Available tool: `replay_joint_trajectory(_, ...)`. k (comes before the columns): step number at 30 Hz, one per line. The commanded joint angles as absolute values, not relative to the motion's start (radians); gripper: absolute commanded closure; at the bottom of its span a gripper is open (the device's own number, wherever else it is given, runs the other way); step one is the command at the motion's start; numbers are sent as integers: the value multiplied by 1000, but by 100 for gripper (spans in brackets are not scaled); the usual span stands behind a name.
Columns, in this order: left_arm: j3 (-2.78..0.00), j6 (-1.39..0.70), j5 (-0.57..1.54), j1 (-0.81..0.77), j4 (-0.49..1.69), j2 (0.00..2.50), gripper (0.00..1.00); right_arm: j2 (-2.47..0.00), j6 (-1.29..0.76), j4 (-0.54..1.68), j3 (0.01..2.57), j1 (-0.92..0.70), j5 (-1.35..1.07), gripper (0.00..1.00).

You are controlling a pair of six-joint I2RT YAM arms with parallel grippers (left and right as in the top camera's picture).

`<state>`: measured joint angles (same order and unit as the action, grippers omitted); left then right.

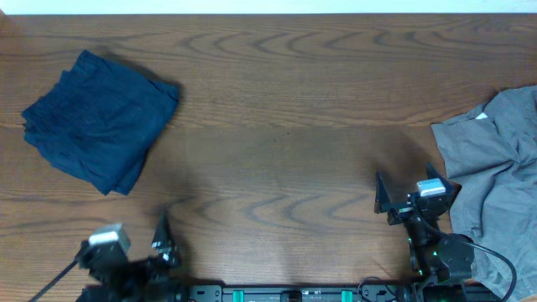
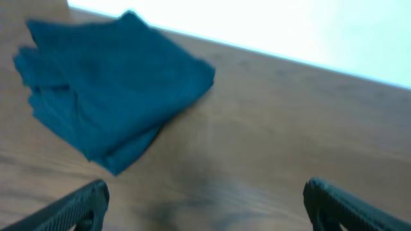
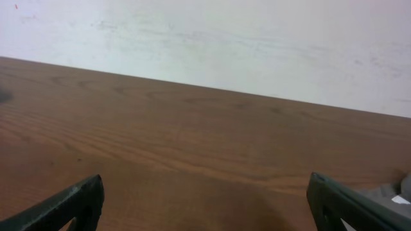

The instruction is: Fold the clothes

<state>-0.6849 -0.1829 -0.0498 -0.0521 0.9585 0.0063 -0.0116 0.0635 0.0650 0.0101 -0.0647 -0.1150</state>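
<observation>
A dark navy-blue folded garment (image 1: 99, 120) lies at the far left of the wooden table; it also shows in the left wrist view (image 2: 109, 83). A grey shirt-like piece (image 1: 497, 168) lies crumpled at the right edge, and a sliver of it shows in the right wrist view (image 3: 392, 191). My left gripper (image 1: 159, 239) is open and empty at the front left, well short of the navy garment. My right gripper (image 1: 417, 191) is open and empty just left of the grey piece. In the wrist views both jaw pairs, left (image 2: 205, 205) and right (image 3: 205, 202), stand wide apart over bare wood.
The wooden table (image 1: 277, 109) spans the whole view. A white wall (image 3: 212, 38) lies beyond its far edge. Both arm bases sit along the front edge.
</observation>
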Motion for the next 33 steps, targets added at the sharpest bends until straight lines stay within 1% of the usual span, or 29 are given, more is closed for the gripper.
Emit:
replay_joint_trajectory(1,-537,-176,-91,-41,842,2,2,-5,74,65,6,-70,-108,1)
replay_joint_trajectory(14,-69,-177,-90,-41,120,2,2,-5,74,65,6,-70,-108,1)
replay_joint_trajectory(16,-20,-176,-91,-41,50,2,2,-5,74,65,6,-70,-108,1)
replay_joint_trajectory(33,-4,-176,-72,-41,66,4,2,-5,74,65,6,-70,-108,1)
